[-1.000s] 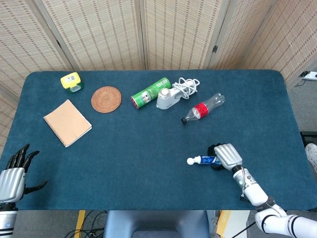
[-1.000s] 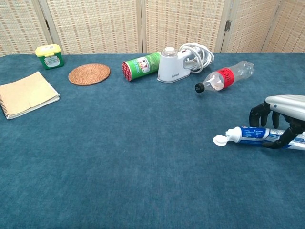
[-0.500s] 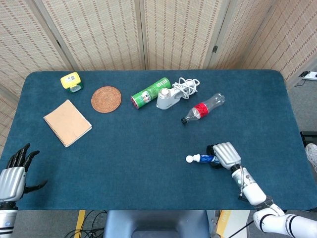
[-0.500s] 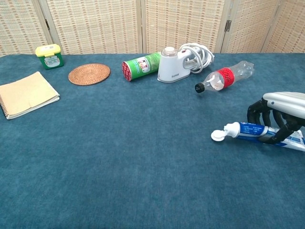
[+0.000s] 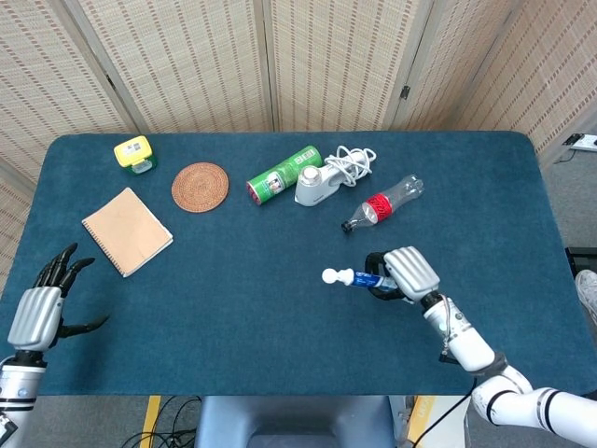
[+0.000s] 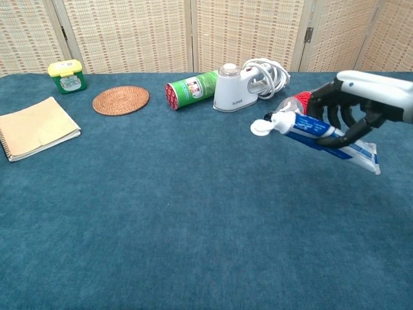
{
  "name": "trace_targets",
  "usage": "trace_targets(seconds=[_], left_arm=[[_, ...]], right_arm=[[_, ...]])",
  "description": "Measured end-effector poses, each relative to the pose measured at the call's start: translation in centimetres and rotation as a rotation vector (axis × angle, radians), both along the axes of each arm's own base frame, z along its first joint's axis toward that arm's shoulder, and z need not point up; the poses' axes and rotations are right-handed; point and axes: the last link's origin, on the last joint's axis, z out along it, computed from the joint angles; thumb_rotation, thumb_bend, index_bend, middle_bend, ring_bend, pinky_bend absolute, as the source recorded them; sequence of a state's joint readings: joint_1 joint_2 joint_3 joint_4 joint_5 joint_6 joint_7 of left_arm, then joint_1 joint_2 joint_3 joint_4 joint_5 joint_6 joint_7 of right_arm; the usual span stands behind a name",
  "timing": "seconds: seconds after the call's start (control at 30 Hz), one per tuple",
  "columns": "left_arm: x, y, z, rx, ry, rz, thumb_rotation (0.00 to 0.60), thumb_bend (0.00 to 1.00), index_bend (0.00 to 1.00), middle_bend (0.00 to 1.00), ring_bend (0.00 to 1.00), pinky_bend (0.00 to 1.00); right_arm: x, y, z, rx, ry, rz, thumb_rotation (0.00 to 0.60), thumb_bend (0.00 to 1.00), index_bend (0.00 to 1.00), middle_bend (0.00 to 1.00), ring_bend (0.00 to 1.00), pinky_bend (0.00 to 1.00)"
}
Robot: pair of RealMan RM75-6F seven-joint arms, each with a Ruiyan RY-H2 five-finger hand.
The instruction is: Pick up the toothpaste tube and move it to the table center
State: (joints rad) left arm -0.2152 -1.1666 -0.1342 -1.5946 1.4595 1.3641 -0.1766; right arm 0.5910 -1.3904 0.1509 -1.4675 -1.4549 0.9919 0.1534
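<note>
The right hand has the toothpaste tube gripped and lifted off the table, right of frame center, with the tube's long axis pointing cap-first toward the left. The left hand sits open at the lower left, well apart, so the carry looks like the right hand's job

Toothpaste tube in right hand above table, before bottle, cap leftward.
</note>
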Motion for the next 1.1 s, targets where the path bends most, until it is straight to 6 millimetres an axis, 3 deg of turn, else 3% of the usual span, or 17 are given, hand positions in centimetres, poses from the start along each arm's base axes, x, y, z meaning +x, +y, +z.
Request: trace_targets(seconds=[0.2,0.6,0.73,0.87,1.1], left_arm=[[1.5,2.8,0.1,-0.038,-0.223,-0.016,0.6,0.0,0.16,0.03,0.02,0.14],[4.6,7.5,0.2,-0.103,-0.766,-0.046,0.587,0.0,0.11,0.05,0.03,0.14],[5.5,8.5,-0.1,-0.127,-0.903,-0.064,0.325,0.0,0.09,0.05,0.03,0.14],[6.7,9.2,-0.6,-0.165,-1.017,-0.08,0.226,0.0,0.08,0.05,0.03,0.14],[9.2,9.6,-1.9,-0.236,-1.127,-0.106,0.167,0.0,0.07,0.05,0.03,0.14]], right_arm=[[3.1,-0.7,-0.3,0.032,-0.096,0.059,0.6,0.59,0.71,0.64,0.61,0.68],[9.1,-1.2,-3.2,0.13,-0.314,0.143,0.6,0.61,0.72,0.65,0.63,0.69],[10.9,-1.5,-4.3,0.137,-0.358,0.175,0.6,0.61,0.72,0.65,0.63,0.69],[12.5,-1.7,-5.3,0.148,-0.4,0.183,0.6,0.61,0.73,0.66,0.63,0.69],[14.7,-1.8,-7.0,0.156,-0.444,0.189,0.6,0.6,0.73,0.66,0.63,0.69]])
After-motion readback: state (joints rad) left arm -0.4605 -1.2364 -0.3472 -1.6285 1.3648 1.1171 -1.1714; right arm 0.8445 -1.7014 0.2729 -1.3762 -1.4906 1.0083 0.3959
